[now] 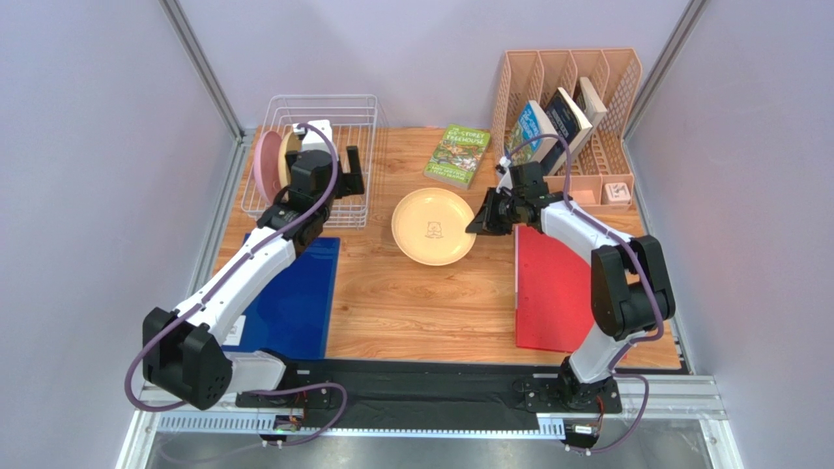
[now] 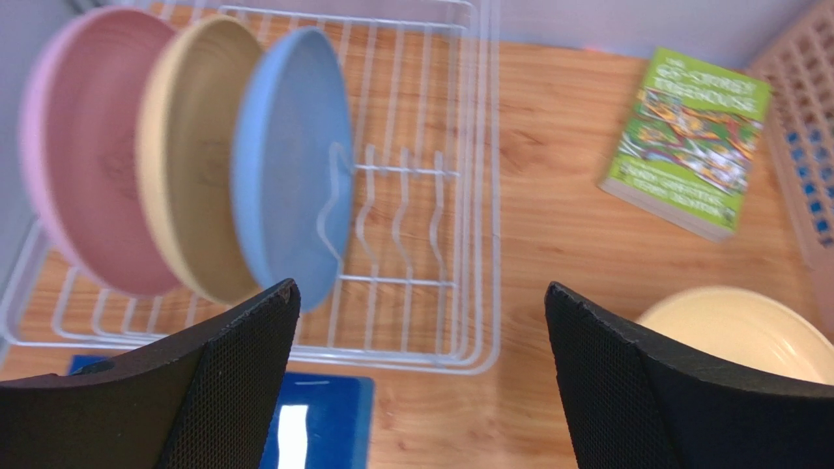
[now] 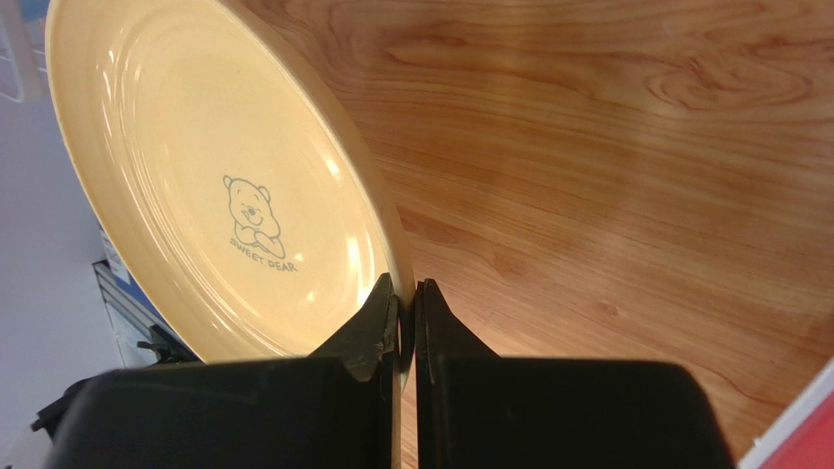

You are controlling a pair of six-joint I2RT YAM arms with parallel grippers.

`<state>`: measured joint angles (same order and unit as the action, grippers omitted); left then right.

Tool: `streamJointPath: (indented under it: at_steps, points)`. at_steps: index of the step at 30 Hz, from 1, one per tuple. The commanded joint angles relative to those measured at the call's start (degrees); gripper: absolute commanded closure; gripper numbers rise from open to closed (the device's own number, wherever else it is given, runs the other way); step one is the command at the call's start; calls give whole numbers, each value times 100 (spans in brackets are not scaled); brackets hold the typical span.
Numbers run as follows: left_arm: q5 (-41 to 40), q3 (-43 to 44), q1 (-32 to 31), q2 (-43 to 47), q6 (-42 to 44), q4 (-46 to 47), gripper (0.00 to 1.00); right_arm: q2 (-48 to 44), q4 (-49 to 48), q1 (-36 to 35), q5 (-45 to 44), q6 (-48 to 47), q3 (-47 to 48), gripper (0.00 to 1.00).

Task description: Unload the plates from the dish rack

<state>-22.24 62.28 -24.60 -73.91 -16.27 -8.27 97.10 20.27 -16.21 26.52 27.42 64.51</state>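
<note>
Nearest the arm bases, a blue board [image 1: 294,293] lies on the wooden table [image 1: 421,313] just in front of the dish rack [image 1: 323,103]. A red board [image 1: 548,288] lies well to the rack's right.

Further in, right of the rack and near it, a cream-yellow plate [image 1: 433,227] sits face up between the two boards. The right gripper [image 1: 482,220] reaches it from the side away from the rack. In the right wrist view its jaws are almost together, pinching the rim of this plate [image 3: 225,176], one finger inside the rim and one outside. A small bear drawing [image 3: 253,213] marks the plate's centre. Whether the plate lies flat on the wood or is tipped cannot be told.

The left gripper [image 2: 421,293] hangs over the rack's front edge. Its jaws are spread wide, they hold nothing, and both fingers [image 2: 235,362] are clear of the wire.

Inside the rack, at its left end, three plates stand on edge between the prongs. The pink plate [image 2: 83,147] is outermost, the second cream-yellow plate [image 2: 186,147] is in the middle, and the light blue plate [image 2: 294,156] is innermost. Each overlaps the next, and the rest of the rack's prongs [image 2: 401,215] are bare.

Right of the rack, towards the far side, a green paperback [image 1: 457,155] lies flat on the table. Beyond it stands a peach slotted organiser [image 1: 568,73] with books leaning in it.
</note>
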Motion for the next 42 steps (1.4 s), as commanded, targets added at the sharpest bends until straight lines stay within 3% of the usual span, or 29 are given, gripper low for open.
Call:
streamJointPath:
  at_steps: [1, 10, 13, 14, 16, 17, 19, 22, 26, 28, 29, 37, 40, 42]
  points:
    - [-492, -84, 464, -53, 397, 379, 0, 116, 380, -5, -348, -228, 53, 100]
    - [-659, -172, 930, -589, 467, 721, 1, 599, 530, -49, -947, -395, 114, 100]
    - [-545, -164, 983, -756, 450, 801, 4, 679, 513, -67, -1052, -404, 106, 88]
    - [-545, -146, 983, -809, 450, 792, 6, 679, 522, -84, -1088, -395, 106, 76]
    - [-597, -129, 1001, -940, 485, 827, 6, 644, 565, -119, -1325, -413, 123, 64]
    - [-684, -129, 1010, -985, 493, 1010, 6, 591, 574, -146, -1377, -422, 132, 51]
    - [-712, -164, 1036, -1107, 581, 1178, 10, 530, 671, -207, -1588, -483, 211, 43]
    - [-896, -164, 1045, -1283, 721, 1459, 20, 407, 890, -312, -1957, -597, 395, 40]
    - [-1202, -59, 1045, -1591, 888, 1829, 41, 275, 1075, -427, -2134, -703, 597, 39]
    - [-1414, -6, 1045, -1801, 976, 1908, 45, 213, 1154, -480, -2178, -720, 642, 39]
    - [-1650, -5, 1045, -1855, 1038, 2021, 53, 178, 1172, -489, -2204, -720, 677, 39]
    - [-2021, -198, 1045, -1996, 1425, 2567, 69, 46, 1260, -524, -2292, -791, 721, 39]
    - [-2056, -322, 1045, -1899, 1452, 2769, 89, 46, 1277, -533, -2327, -799, 738, 39]
    - [-2048, -366, 1045, -1821, 1469, 2840, 94, 46, 1269, -541, -2353, -808, 747, 39]
